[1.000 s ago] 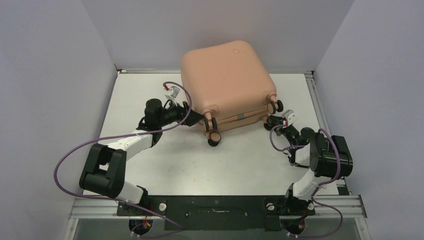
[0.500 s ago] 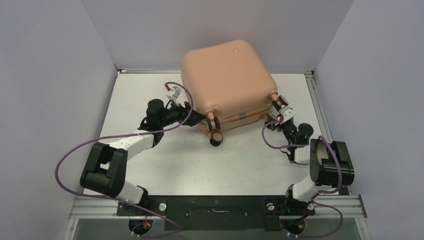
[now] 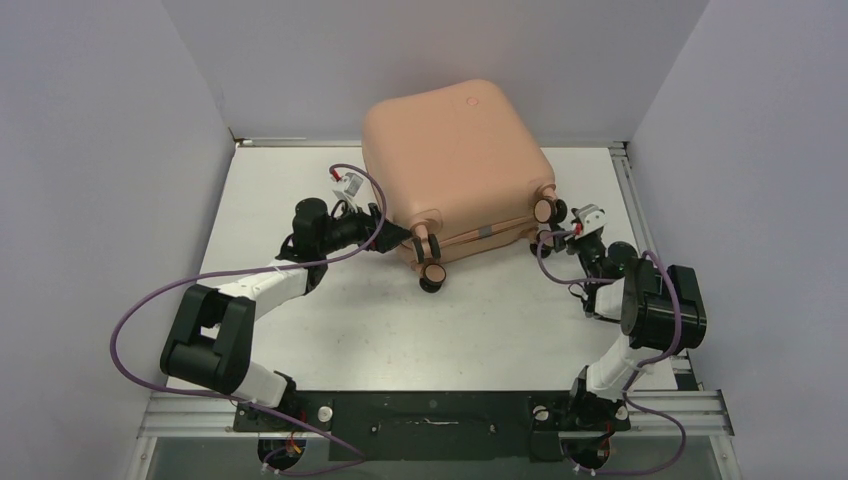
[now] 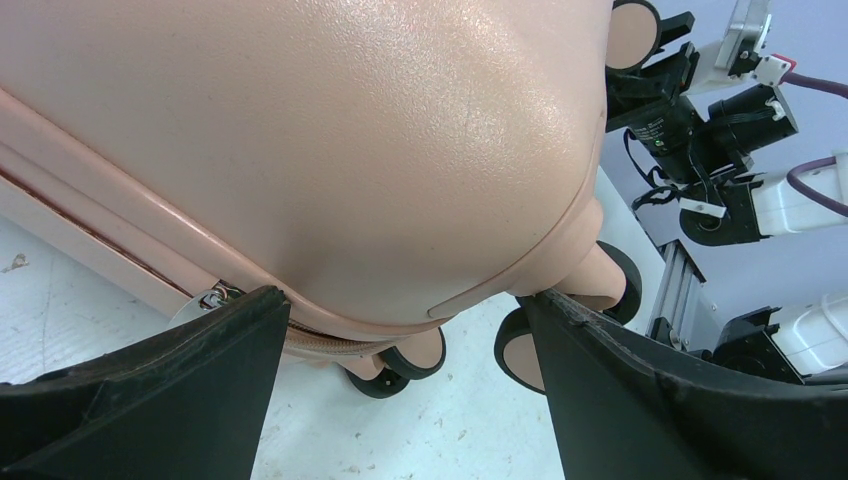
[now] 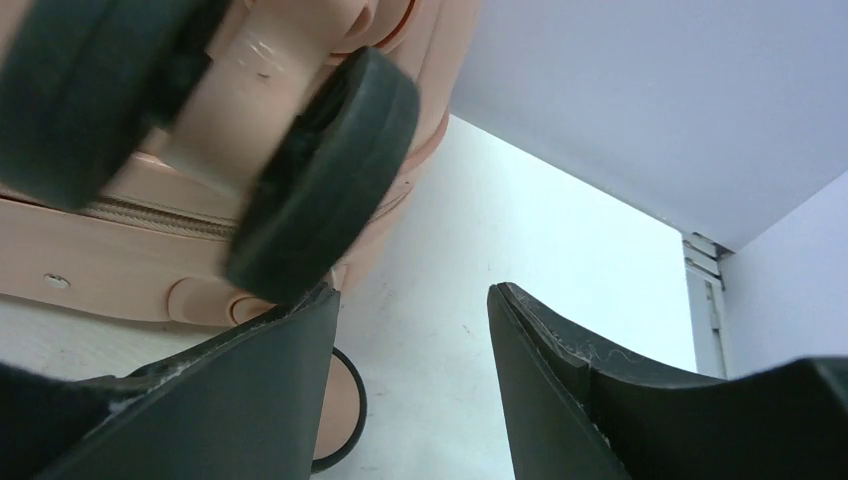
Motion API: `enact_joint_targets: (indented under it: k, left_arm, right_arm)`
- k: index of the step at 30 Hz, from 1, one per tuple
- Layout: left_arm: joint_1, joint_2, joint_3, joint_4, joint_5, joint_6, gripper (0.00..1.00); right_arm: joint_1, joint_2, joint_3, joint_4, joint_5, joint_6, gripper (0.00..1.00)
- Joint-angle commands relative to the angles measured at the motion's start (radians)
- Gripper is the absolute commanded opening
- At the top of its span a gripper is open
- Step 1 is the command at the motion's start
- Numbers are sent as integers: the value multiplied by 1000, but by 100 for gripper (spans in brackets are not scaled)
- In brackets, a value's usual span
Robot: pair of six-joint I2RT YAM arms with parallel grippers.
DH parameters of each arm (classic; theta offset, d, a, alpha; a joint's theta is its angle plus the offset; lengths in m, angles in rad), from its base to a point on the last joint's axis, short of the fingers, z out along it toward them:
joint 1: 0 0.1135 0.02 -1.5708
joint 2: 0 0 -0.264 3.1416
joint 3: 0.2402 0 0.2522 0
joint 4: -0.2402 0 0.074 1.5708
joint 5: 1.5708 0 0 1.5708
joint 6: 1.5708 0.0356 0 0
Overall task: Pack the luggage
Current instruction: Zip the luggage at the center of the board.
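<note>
1. Right claw (image 5: pixel 412 298), by the suitcase's near-right corner: it was shut a second ago. Its fingers now stand about half apart with nothing between them. A black wheel (image 5: pixel 320 180) sits just above one finger.
2. Left claw (image 4: pixel 402 298): unchanged, spread wide around the suitcase's near-left corner. Whether its fingers press the shell cannot be told.
3. Suitcase (image 3: pixel 455 160): closed, wheels toward the near edge, on the far half of the desk by the middle of its far edge. It has hardly moved.
4. Reading: the right claw's opening suggests it is about to take the near-right wheel or corner, so both arms can shift the case. Whether it is already packed cannot be told.
</note>
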Motion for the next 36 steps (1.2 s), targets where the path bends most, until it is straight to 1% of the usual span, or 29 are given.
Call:
enact_joint_targets:
  k: [1,4,9,16,19,22,25,26,27,28,29,30,34,36]
  left_arm:
    - [2,12,7,42,-10,0,92]
    - [3,8,6,42,-8,0,92]
    - [6,10,7,44,-5,0,92]
    - [7,5,7,44,-2,-4,92]
    - [9,5,7,44,0,-5,92]
    - [11,7,9,44,1,-6,92]
    - [11,8,9,44,2,-7,92]
    - [11,10,10,44,4,-7,92]
    - [11,11,10,45,4,-7,92]
    - [12,10,12,43,4,-7,92]
    - [11,11,11,42,4,-8,91]
    - [12,11,12,42,5,-8,91]
    - [13,7,12,41,6,-7,91]
    - [16,7,12,39,9,-7,91]
  right_arm:
    - [-12,37,42,154,-147,127,57]
    - [-13,50,44,196,-194,194,58]
    - [-14,87,66,213,-241,228,60]
    - [-27,159,153,158,-233,254,61]
    - [-41,197,178,193,-252,308,61]
    - [-53,239,206,241,-307,366,61]
    - [-58,279,228,326,-386,422,57]
    - [-58,293,233,363,-402,444,54]
    - [-58,301,241,393,-421,466,50]
    - [-58,316,254,415,-437,492,43]
    - [-58,327,264,433,-448,511,39]
    - [-58,332,272,441,-454,516,37]
    - [-54,347,294,442,-491,500,37]
    - [-53,352,303,442,-508,500,39]
